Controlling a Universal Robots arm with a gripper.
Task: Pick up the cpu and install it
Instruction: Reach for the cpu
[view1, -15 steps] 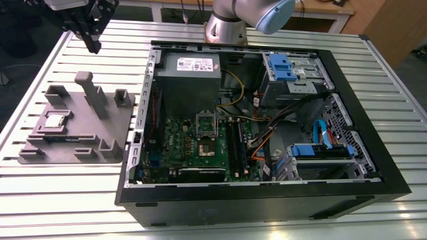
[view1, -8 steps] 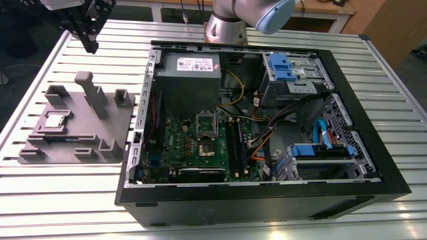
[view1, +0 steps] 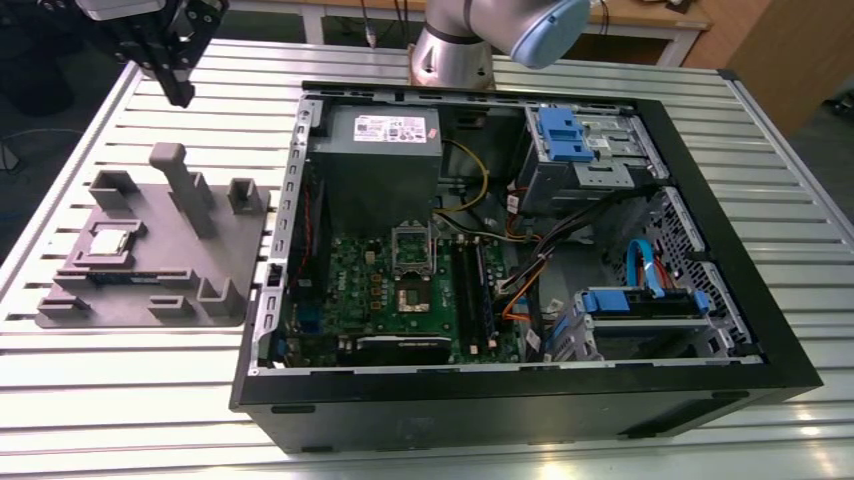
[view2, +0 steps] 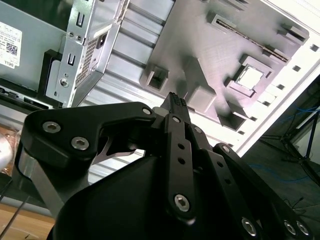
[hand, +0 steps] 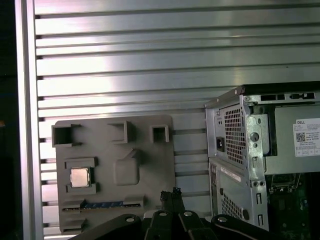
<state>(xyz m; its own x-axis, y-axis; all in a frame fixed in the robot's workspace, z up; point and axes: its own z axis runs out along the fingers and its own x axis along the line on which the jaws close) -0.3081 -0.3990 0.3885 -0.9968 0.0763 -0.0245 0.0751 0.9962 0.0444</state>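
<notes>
Your gripper (view1: 178, 97) hangs well above the grey tray (view1: 150, 292), jaws together and empty, while the cpu (view1: 110, 240) sits in a pocket of that tray. Descend shut or off-centre and you would likely press its lid or strike the tray's upright posts (view1: 187, 190). It lies flat, metal top up. Being square, it has no long axis, and its edges run parallel to the tray's sides.

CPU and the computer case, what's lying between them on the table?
In the first wrist view, the cpu sits in the grey tray; toward the computer case come the tray's raised block, then a bare strip of slatted table.
</notes>
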